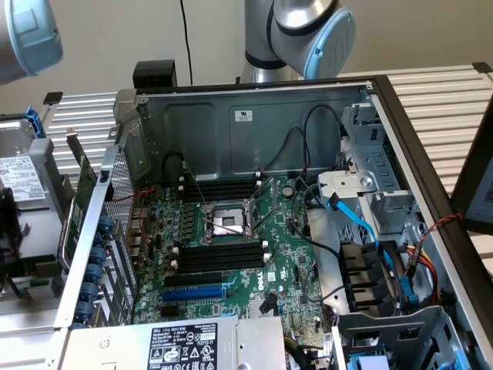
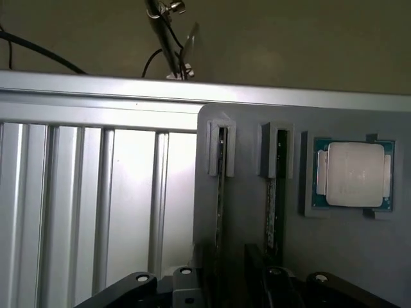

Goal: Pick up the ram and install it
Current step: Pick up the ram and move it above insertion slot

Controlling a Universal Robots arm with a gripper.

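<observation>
At centre of the exterior view, the open case exposes the motherboard; its black slots lie bare, probably so they are reachable from above. Wrist view: the ram stands on edge in a grey holder, presented for gripping. Claw is near it, jaws wide apart, holding nothing.
</observation>
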